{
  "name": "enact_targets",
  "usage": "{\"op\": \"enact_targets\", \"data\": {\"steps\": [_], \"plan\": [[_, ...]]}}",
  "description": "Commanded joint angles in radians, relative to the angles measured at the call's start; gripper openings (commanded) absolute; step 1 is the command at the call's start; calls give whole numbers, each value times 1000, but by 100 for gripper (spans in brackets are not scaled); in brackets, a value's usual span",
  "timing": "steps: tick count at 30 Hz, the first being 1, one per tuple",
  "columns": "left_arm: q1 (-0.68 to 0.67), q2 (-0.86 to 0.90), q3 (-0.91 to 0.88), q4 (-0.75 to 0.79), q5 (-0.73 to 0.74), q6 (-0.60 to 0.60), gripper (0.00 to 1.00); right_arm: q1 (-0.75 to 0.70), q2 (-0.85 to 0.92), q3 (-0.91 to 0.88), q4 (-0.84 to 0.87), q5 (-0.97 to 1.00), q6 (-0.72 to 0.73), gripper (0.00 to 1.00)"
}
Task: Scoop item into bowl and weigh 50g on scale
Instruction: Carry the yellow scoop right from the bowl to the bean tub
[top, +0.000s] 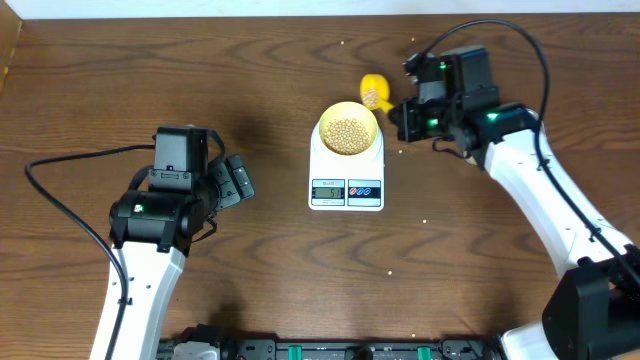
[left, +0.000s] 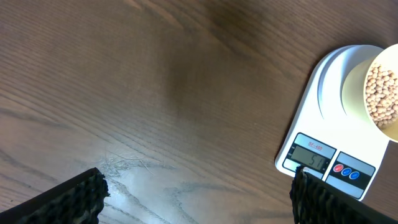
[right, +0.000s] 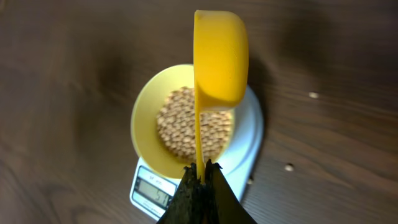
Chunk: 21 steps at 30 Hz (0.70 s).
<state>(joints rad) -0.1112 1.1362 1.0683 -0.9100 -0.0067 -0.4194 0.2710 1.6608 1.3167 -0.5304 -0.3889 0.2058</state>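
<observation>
Looking at the left side first, what is that gripper doing?
My left gripper is hovering over bare table, jaws standing wide apart and gripping nothing; it is sitting well apart from the scale.
And moving to the middle?
The scale is lying flat with its display lit, though the digits are showing too small for me to be reading them surely. The bowl is sitting on its platform, and the beans are lying heaped inside it.
What is happening to the right of that?
The scoop is hanging just beside the bowl's far right rim, turned on its side, a few beans showing in its cup. My right gripper is clamping shut on the scoop's thin handle. Stray beans are lying on the wood further right
</observation>
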Motion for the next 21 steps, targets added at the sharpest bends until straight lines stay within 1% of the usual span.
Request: {"op": "enact_targets", "data": {"steps": [1,7,12,17,21], "plan": [[6,1,11,-2,-17,-1,96,-44,-51,-3,-13,-6,53,1],[6,1,11,-2,-17,-1,96,-129,-130,-3,-92,-6,90,1],[6,1,11,-2,-17,-1,96,-194,-213,-3,-209,-6,113,1],[6,1,11,-2,-17,-1,96,-233,-285,-3,-336,-4,112,1],[6,1,11,-2,-17,-1,96,-249,-325,-3,-377,-3,154,2]]}}
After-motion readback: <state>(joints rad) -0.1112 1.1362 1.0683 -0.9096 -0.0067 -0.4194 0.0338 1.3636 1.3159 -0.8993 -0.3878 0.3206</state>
